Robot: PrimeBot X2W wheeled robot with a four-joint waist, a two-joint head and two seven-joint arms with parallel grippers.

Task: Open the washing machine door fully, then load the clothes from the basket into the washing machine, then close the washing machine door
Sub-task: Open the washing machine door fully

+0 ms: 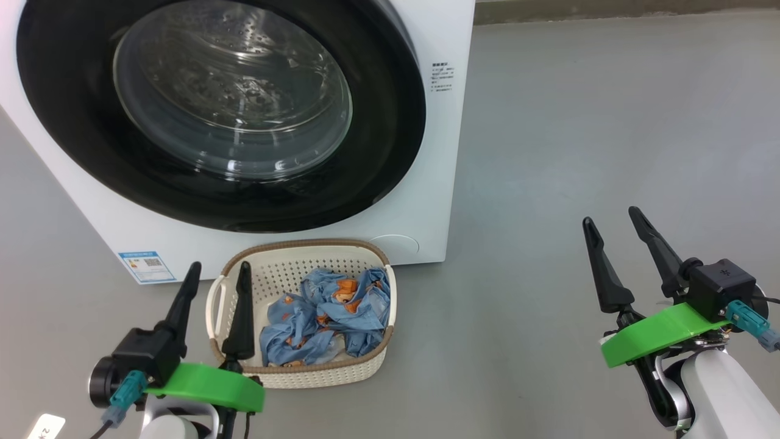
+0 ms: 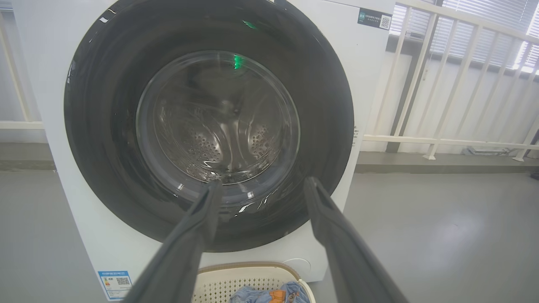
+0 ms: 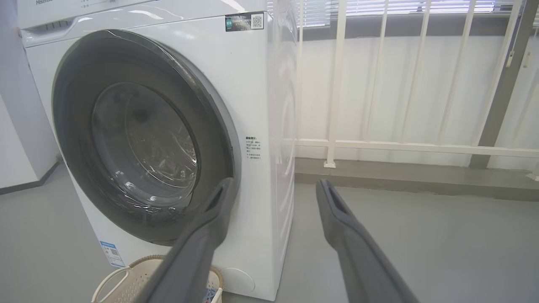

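Observation:
The white washing machine (image 1: 439, 152) stands ahead with its round black door (image 1: 73, 140) shut flat against the front; the glass window (image 1: 231, 91) shows the steel drum behind it. On the floor before it sits the cream basket (image 1: 286, 274) holding crumpled light blue clothes (image 1: 329, 311) with orange prints. My left gripper (image 1: 219, 271) hovers open over the basket's left end, nothing between its fingers. Far to the right, my right gripper (image 1: 612, 218) stands open above bare floor. The door (image 2: 105, 126), basket (image 2: 236, 277) and clothes (image 2: 269, 294) appear in the left wrist view, the door (image 3: 76, 105) and basket (image 3: 126, 277) in the right wrist view.
A blue label sticker (image 1: 146, 266) marks the machine's lower left corner. Grey floor (image 1: 579, 122) spreads wide to the machine's right. A white railing (image 3: 379, 145) runs along the wall behind and right of the machine.

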